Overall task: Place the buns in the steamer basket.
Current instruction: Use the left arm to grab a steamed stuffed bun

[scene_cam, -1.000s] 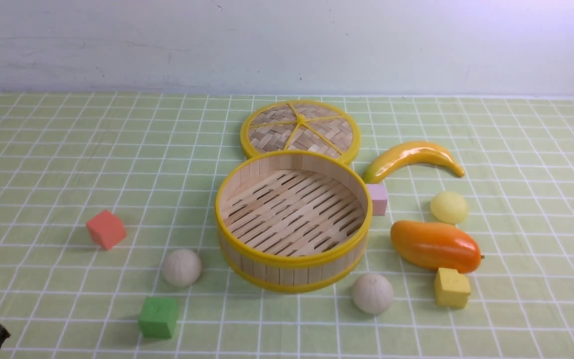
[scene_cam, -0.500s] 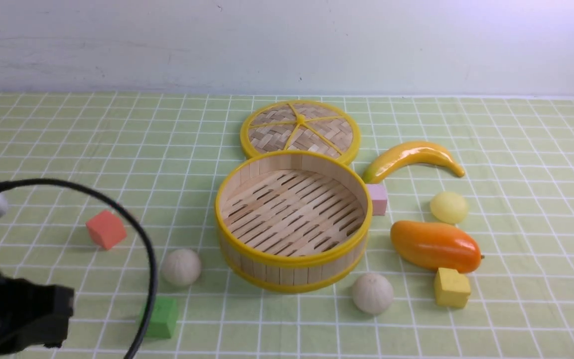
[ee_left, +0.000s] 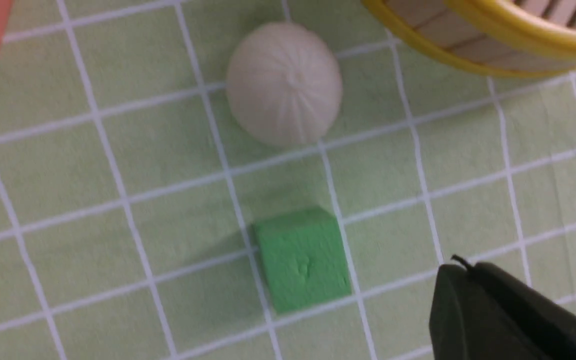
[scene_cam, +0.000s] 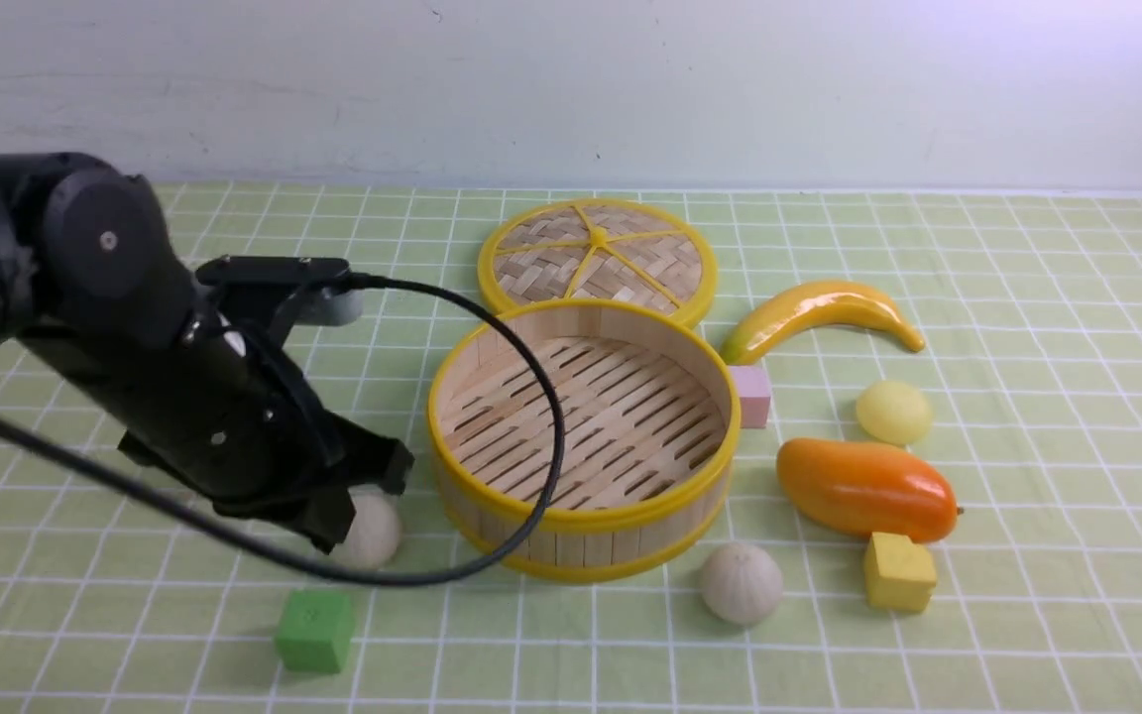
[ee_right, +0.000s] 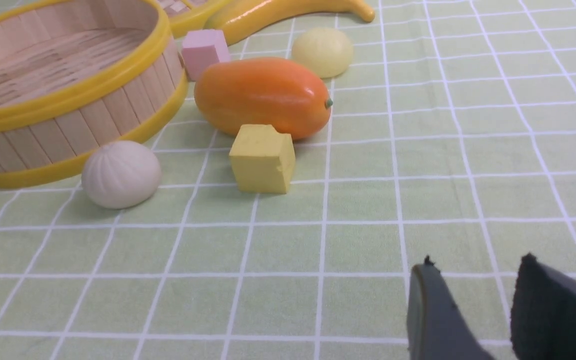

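I see the steamer basket (scene_cam: 586, 523) in the middle of the table (scene_cam: 1047, 645), with nothing inside it. Its flat woven lid (scene_cam: 598, 253) lies just behind it. To the right are a banana (scene_cam: 819, 312), a pink cube (scene_cam: 752, 395) touching the basket wall, a mango (scene_cam: 863, 489) and a yellow cube (scene_cam: 898, 572) right by the mango. A green cube (scene_cam: 314, 631) sits near the front on the left. A black cable (scene_cam: 543, 416) from my left arm hangs in a loop across the basket's left side.

All three buns are outside the basket. The left white bun (scene_cam: 378, 534) is just beside the basket and half hidden by my left gripper (scene_cam: 361, 496). Its jaws look spread apart and hold nothing. In the left wrist view this bun (ee_left: 284, 82) lies free on the table, and the green cube (ee_left: 302, 260) sits between it and the one finger (ee_left: 513, 315) I can see. The other white bun (scene_cam: 741, 583) is in front of the basket. The yellow bun (scene_cam: 893, 413) sits behind the mango.

My right gripper (ee_right: 478, 265) shows only in its wrist view. Its jaws have a thin gap, hold nothing, and are well away from the white bun (ee_right: 121, 173).
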Controlling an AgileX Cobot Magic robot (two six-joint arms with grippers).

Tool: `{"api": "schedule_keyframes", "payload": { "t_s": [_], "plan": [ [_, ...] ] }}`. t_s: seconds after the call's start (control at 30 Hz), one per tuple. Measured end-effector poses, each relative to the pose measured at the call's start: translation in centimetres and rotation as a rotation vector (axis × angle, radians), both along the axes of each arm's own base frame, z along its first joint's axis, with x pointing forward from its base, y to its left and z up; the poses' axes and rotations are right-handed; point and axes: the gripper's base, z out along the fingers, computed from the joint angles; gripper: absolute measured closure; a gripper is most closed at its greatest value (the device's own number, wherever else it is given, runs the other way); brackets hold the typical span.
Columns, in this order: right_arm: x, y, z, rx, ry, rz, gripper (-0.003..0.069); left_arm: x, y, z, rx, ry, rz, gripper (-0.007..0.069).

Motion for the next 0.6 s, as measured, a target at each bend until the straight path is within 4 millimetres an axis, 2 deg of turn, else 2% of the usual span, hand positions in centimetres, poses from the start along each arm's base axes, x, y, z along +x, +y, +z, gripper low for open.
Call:
{"api": "schedule_keyframes", "payload": {
  "t_s": [0.13,0.17,0.23,0.43,0.47,0.5,0.6],
  "plan": [
    [0.0,0.0,0.0,0.000,0.000,0.000,0.0420,1.9,-0.1,-1.5,0.032,0.022,-0.026,0.0636],
    [0.0,0.0,0.0,0.000,0.000,0.000,0.0420,2.8,-0.3,-2.5,0.046,0.037,-0.039,0.0617],
    [0.0,0.0,0.0,0.000,0.000,0.000,0.0420,3.2,-0.4,-2.8,0.050,0.036,-0.044,0.0592],
    [0.0,0.0,0.0,0.000,0.000,0.000,0.0420,4.9,-0.4,-4.2,0.097,-0.025,-0.062,0.0395],
    [0.0,0.0,0.0,0.000,0.000,0.000,0.0420,4.9,-0.4,-4.2,0.097,-0.026,-0.062,0.0395],
    [0.0,0.0,0.0,0.000,0.000,0.000,0.0420,5.2,-0.4,-4.5,0.100,-0.042,-0.061,0.0361],
    [0.0,0.0,0.0,0.000,0.000,0.000,0.0420,5.5,-0.4,-4.9,0.101,-0.056,-0.059,0.0349]
  ]
}}
